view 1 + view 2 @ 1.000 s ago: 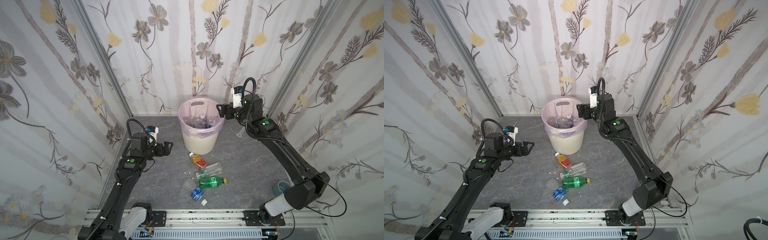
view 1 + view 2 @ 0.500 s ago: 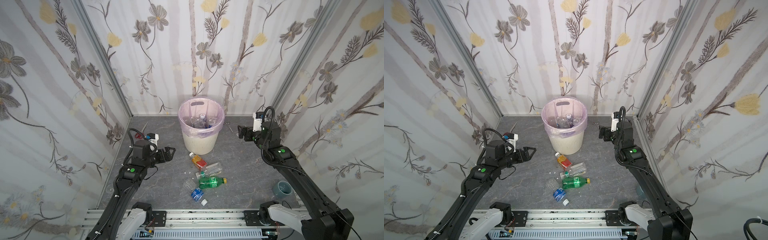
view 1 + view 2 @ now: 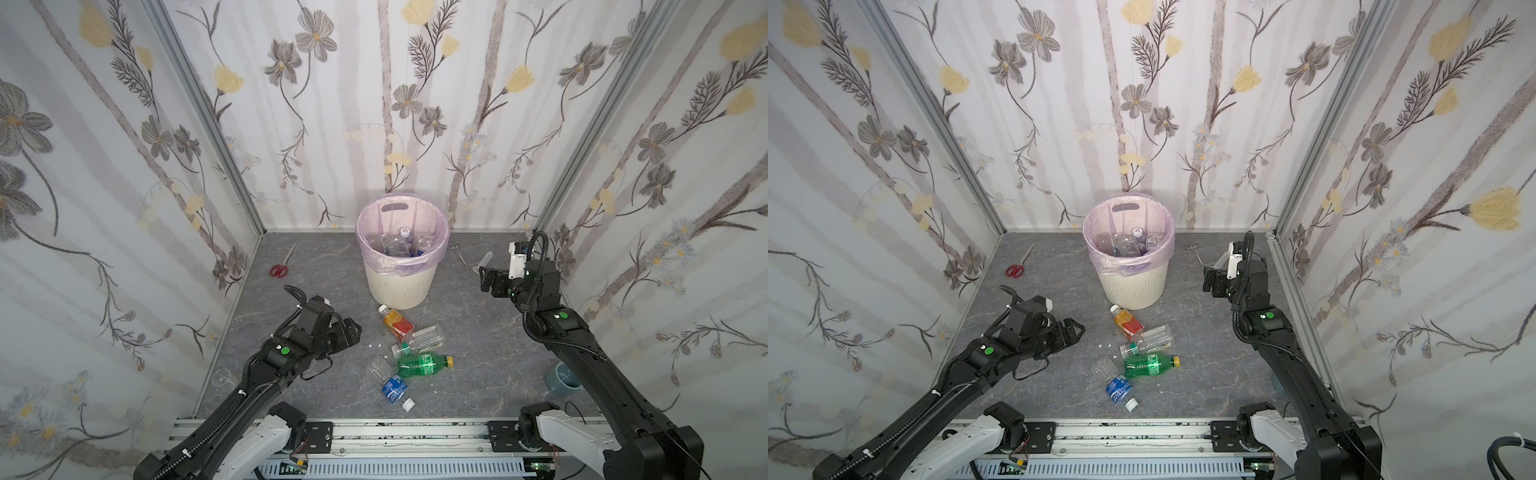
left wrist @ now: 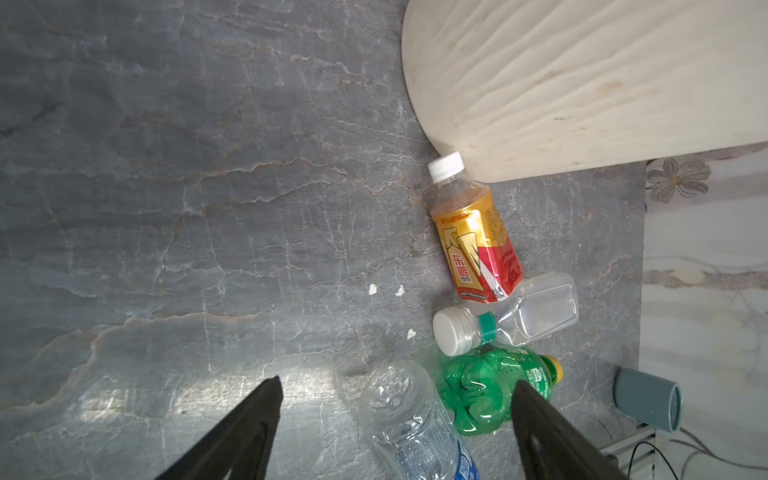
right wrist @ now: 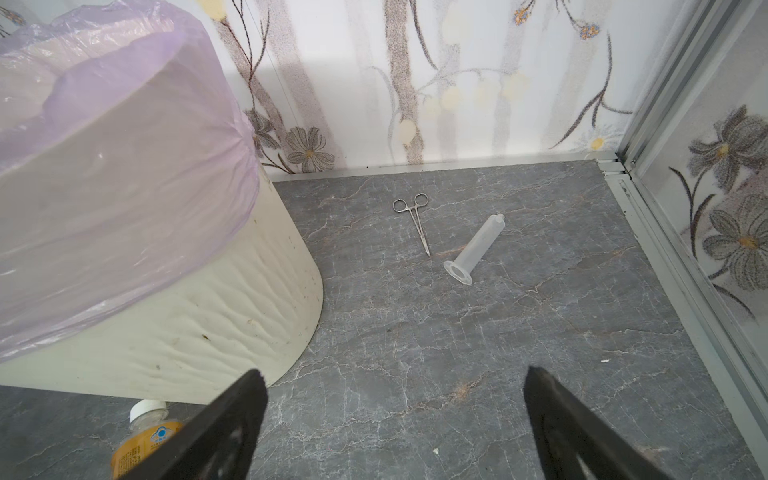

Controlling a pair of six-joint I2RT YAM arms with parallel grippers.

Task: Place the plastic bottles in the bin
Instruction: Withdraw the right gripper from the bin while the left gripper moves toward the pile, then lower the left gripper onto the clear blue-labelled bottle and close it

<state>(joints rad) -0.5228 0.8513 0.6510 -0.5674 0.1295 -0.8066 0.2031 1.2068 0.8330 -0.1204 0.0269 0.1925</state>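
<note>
Four plastic bottles point(image 3: 1150, 365) are lying flat on the grey floor, bunched at 6 o'clock of the bin point(image 3: 399, 286) in both top views.
- The orange bottle point(image 3: 398, 322) is nearest the bin, with its white cap right at the bin base.
- The clear bottle with a green neck ring point(image 3: 422, 338) is touching the orange one's bottom end.
- The green bottle point(image 3: 419, 365) with a yellow cap is just below that, with its cap pointing to 3 o'clock.
- The blue-label bottle point(image 3: 390, 384) is the closest to you. It is clear, its base sits beside the green bottle's base, and its white cap points to 5 o'clock.

More clear bottles point(image 3: 399, 245) are already inside the bin on the pink liner point(image 3: 405, 266). The bin stands upright near the back wall, at 12 o'clock of the floor.

The left gripper point(image 3: 355, 331) is at 9 o'clock of the cluster, low over the floor and apart from every bottle. Its fingers point(image 4: 257, 415) are spread wide with nothing gripped. In the left wrist view the blue-label bottle sits in the line between them.

The right gripper point(image 3: 487, 280) is at 3 o'clock of the bin. Its fingers point(image 5: 237, 415) are also spread wide, hold nothing, and point down toward the floor beside the bin.

You also have some non-task clutter:
- The steel forceps point(image 5: 415, 220) and the clear plastic tube point(image 5: 478, 247) lie near each other at 2 o'clock of the bin, not touching.
- The red-handled scissors point(image 3: 281, 266) are at 9 o'clock of the bin, near the left wall.
- The grey-blue cup point(image 3: 561, 380) is at 3 o'clock of the bottle cluster, by the right arm.
</note>
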